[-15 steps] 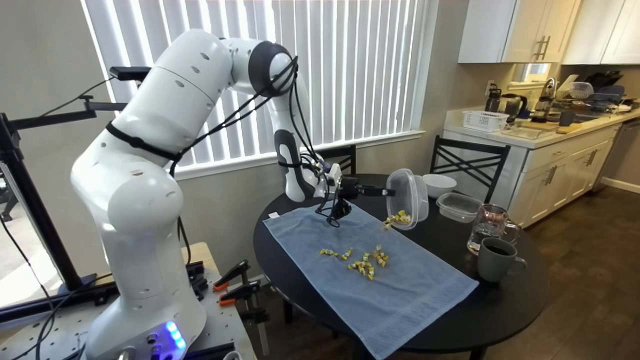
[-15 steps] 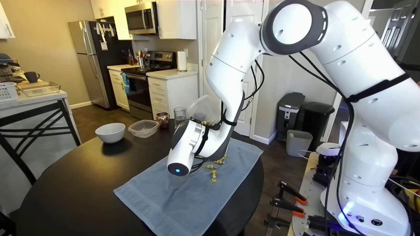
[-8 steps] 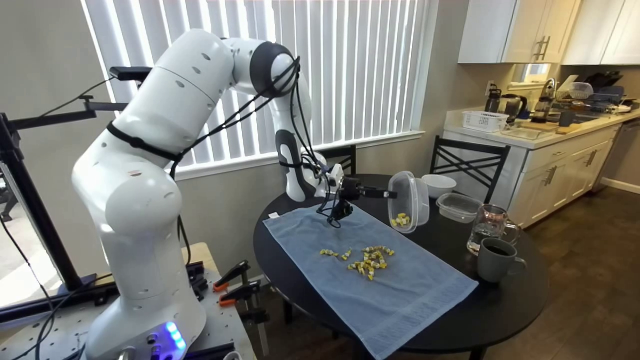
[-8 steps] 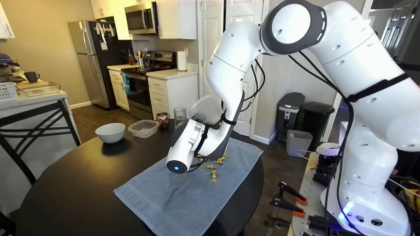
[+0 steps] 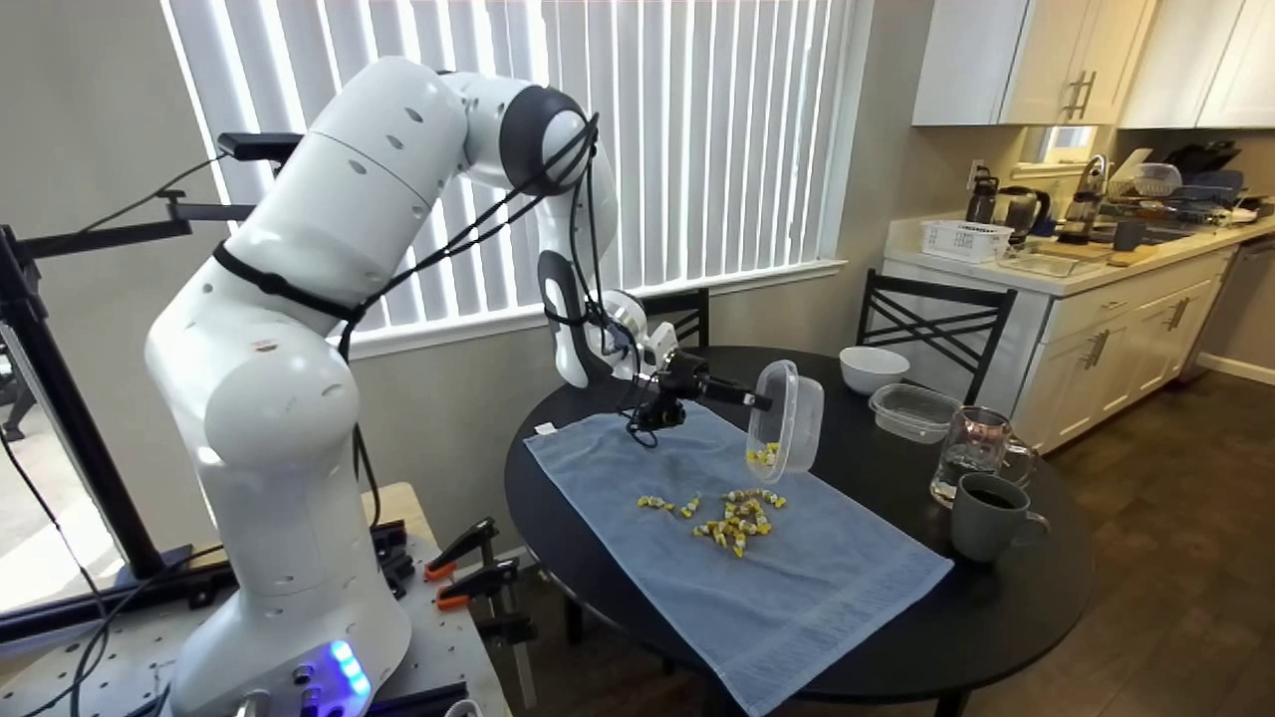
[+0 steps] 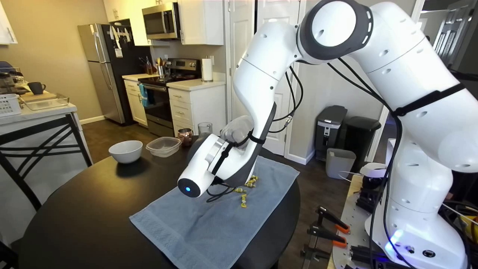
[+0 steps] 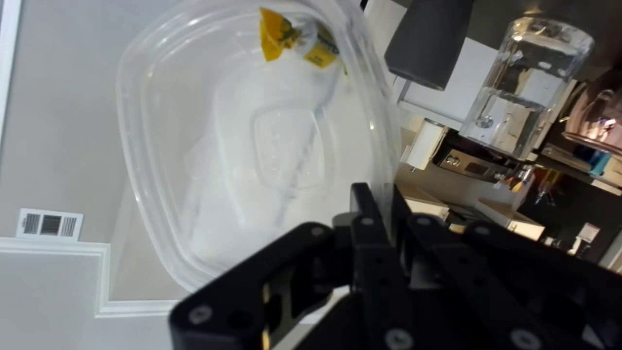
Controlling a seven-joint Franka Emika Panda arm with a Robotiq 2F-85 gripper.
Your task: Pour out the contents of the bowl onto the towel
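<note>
The clear plastic bowl (image 5: 800,423) is tipped on its side above the far edge of the light blue towel (image 5: 797,583), its mouth facing the arm. My gripper (image 5: 763,401) is shut on the bowl's rim; in the wrist view its fingers (image 7: 380,197) pinch the wall of the bowl (image 7: 286,146). Several yellow-wrapped pieces of the contents (image 5: 737,526) lie on the towel. A few more pieces sit against the bowl's lower rim, also seen in the wrist view (image 7: 301,41). In an exterior view the arm partly hides the bowl (image 6: 237,127) and hides the gripper.
On the black round table (image 5: 1036,617) stand a white bowl (image 5: 873,369), a clear rectangular container (image 5: 913,414), a glass mug of water (image 5: 966,458), a grey mug (image 5: 989,518) and a copper mug (image 6: 185,137). Chairs stand by the table.
More pieces fell from the bowl onto the towel between the two earlier moments. Since then the bowl and gripper have moved lower and further over the towel, with some pieces still inside the bowl.
</note>
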